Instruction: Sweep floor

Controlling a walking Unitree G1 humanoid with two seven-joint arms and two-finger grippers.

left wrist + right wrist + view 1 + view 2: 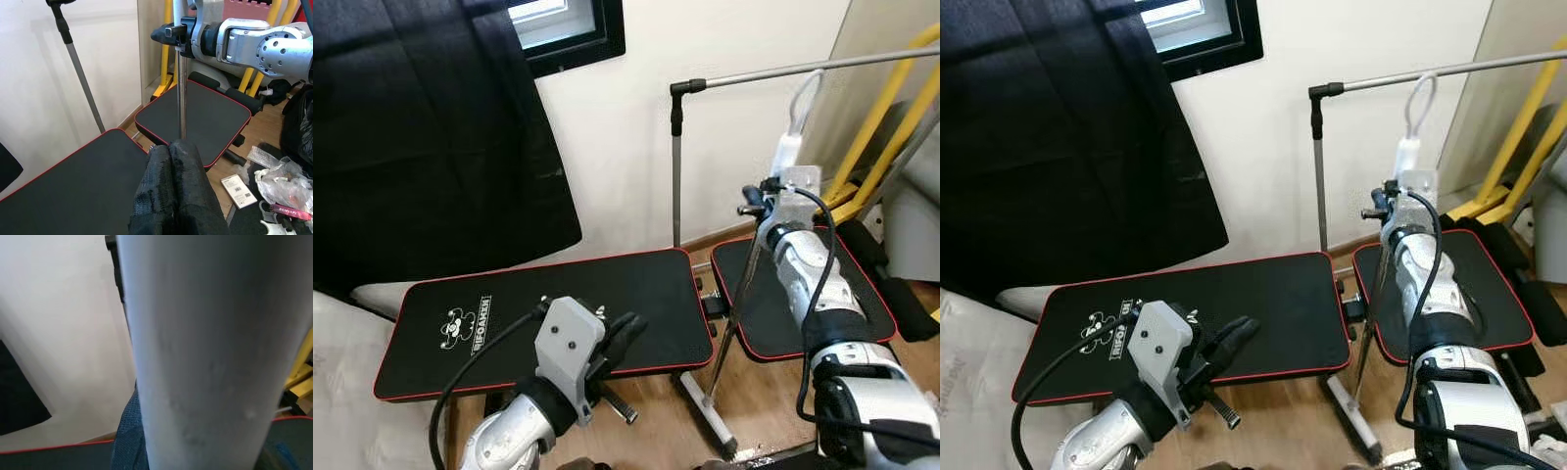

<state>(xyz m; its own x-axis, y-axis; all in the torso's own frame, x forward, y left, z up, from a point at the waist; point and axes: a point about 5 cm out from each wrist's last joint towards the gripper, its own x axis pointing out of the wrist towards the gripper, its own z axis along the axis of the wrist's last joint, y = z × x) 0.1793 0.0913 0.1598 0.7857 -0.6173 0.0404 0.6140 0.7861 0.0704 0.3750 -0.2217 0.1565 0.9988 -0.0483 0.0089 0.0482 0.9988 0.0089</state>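
My right gripper is raised at the right and shut on a thin silver broom handle. The handle slants down past the bench to the wooden floor. In the left wrist view the right gripper clamps the same handle, which also looms close up in the right wrist view. My left gripper hovers over the front edge of the long black bench pad. Its fingers are pressed together and hold nothing.
A second red-trimmed black pad lies to the right. A grey clothes rack stands by the wall, and a black cloth hangs at the left. Yellow frame tubes are at the far right. Plastic bags and a small box litter the floor.
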